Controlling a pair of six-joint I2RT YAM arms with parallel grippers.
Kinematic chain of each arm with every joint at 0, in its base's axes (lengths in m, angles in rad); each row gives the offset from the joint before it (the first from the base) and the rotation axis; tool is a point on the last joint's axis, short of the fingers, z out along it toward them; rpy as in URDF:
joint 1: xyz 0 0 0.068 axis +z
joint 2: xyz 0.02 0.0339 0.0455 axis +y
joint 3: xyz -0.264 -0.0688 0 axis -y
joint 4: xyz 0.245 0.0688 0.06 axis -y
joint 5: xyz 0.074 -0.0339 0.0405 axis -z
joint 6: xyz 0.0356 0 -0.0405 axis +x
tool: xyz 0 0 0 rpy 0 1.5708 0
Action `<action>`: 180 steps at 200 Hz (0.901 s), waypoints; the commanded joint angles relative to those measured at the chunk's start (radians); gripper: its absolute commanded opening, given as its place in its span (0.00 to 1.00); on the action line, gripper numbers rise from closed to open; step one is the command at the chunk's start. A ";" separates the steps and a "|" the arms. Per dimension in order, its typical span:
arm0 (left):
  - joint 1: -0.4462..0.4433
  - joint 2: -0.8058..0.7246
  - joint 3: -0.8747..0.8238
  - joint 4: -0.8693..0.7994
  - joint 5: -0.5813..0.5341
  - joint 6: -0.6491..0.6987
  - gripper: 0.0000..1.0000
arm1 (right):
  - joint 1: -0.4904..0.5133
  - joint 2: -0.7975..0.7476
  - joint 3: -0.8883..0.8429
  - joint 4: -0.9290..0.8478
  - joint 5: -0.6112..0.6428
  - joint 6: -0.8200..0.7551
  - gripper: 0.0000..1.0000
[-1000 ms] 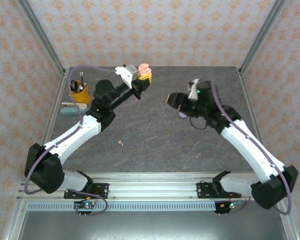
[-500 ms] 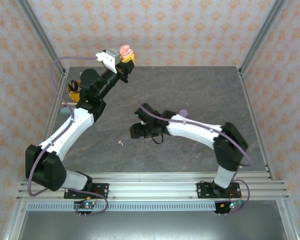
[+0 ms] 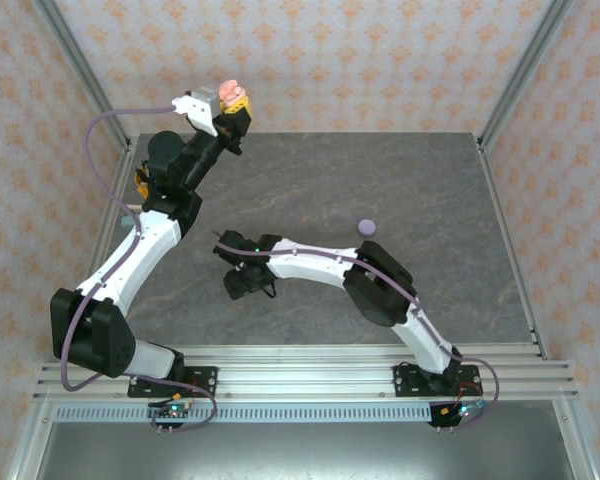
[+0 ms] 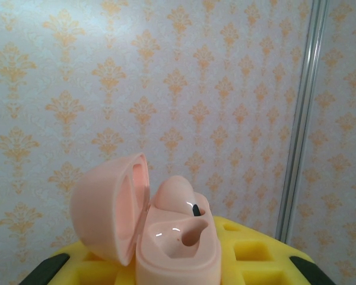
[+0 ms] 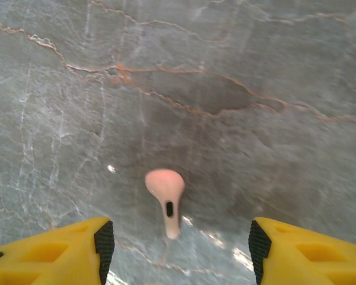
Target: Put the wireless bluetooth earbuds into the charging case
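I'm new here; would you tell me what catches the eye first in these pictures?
First, the open pink charging case, with one seated earbud, is held high by the left gripper over the table's far left. Then the pale pink earbud lies on the grey table below the open right gripper.

1. In the overhead view the light is bright, even and diffuse. The desk (image 3: 380,170) looks matte, and the arms cast only faint, soft-edged shadows on it. Focus is crisp across the frame.
2. Just above the left end effector (image 4: 178,270), the pink case (image 4: 172,237) carries small white glints on its glossy tray. Its edges are slightly soft, being so close to the lens. The wallpaper (image 4: 225,89) beyond it is brightly lit, with a pale bluish wash at upper left.
3. Just ahead of the right end effector (image 5: 181,240), the pink earbud (image 5: 165,185) is mildly blurred. White glare streaks the desk between the fingertips, and a broad dim patch lies farther ahead. The yellow fingers (image 5: 53,255) are sharp.
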 commanded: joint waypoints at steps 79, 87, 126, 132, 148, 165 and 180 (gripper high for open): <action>0.024 -0.025 -0.015 0.062 -0.016 -0.034 0.00 | 0.031 0.175 0.216 -0.171 0.108 -0.008 0.55; 0.025 -0.025 -0.016 0.063 -0.016 -0.037 0.00 | 0.033 0.180 0.221 -0.176 0.112 -0.003 0.54; 0.025 -0.022 -0.018 0.067 -0.012 -0.042 0.00 | 0.036 0.187 0.223 -0.193 0.102 0.021 0.44; 0.025 -0.023 -0.018 0.067 -0.012 -0.042 0.00 | 0.037 0.184 0.221 -0.195 0.100 0.024 0.42; 0.026 -0.023 -0.019 0.067 -0.012 -0.044 0.00 | 0.036 0.179 0.214 -0.194 0.100 0.030 0.38; 0.025 -0.023 -0.018 0.067 -0.012 -0.046 0.00 | 0.036 0.173 0.209 -0.193 0.102 0.030 0.35; 0.026 -0.022 -0.019 0.066 -0.011 -0.046 0.00 | 0.036 0.167 0.209 -0.199 0.118 0.029 0.30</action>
